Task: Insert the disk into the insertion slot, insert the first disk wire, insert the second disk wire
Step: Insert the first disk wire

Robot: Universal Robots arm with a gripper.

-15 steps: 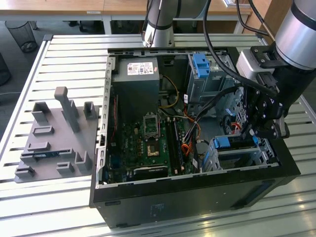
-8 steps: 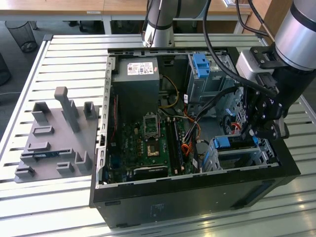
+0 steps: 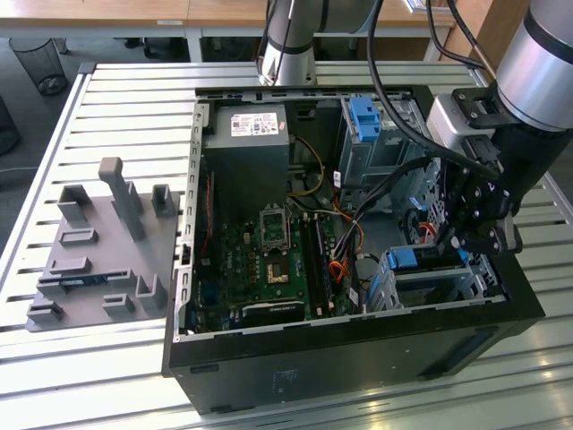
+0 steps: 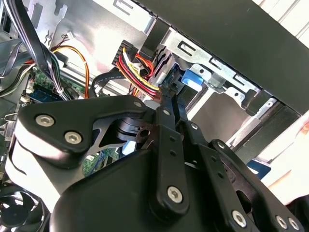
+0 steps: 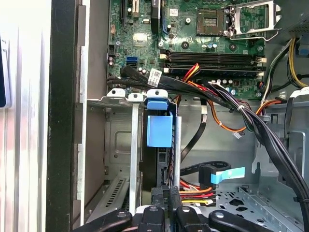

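In the lower right of the exterior view, just behind the near black wall of the open computer case [image 3: 358,358], the insertion slot [image 3: 387,288] holds the disk [image 3: 416,260], its blue caddy edge showing above the silver perforated walls. In the first wrist view the disk [image 5: 159,128] stands on edge inside the slot [image 5: 120,145], pushed well in between the metal rails.

The gripper [image 3: 457,244] hangs directly over the slot's far end. In the first wrist view its fingers [image 5: 157,212] are drawn nearly together and pinch the plug end of the red-and-yellow disk wire [image 5: 195,191], right against the rear edge of the disk. The second wrist view shows the same wire bundle [image 4: 140,72] meeting the fingertips [image 4: 166,99] beside the caddy's blue tab. Whether the plug is seated cannot be told.

The blue disk wire [image 5: 219,174] lies loose on the case floor just beside the gripper.

Beyond these, in the centre of the exterior view, sits the green motherboard [image 3: 269,260], then the grey power supply [image 3: 246,157] and a taller grey cage [image 3: 363,134] at upper right. A grey fixture tray [image 3: 98,260] rests on the slatted table [image 3: 107,90] at left.
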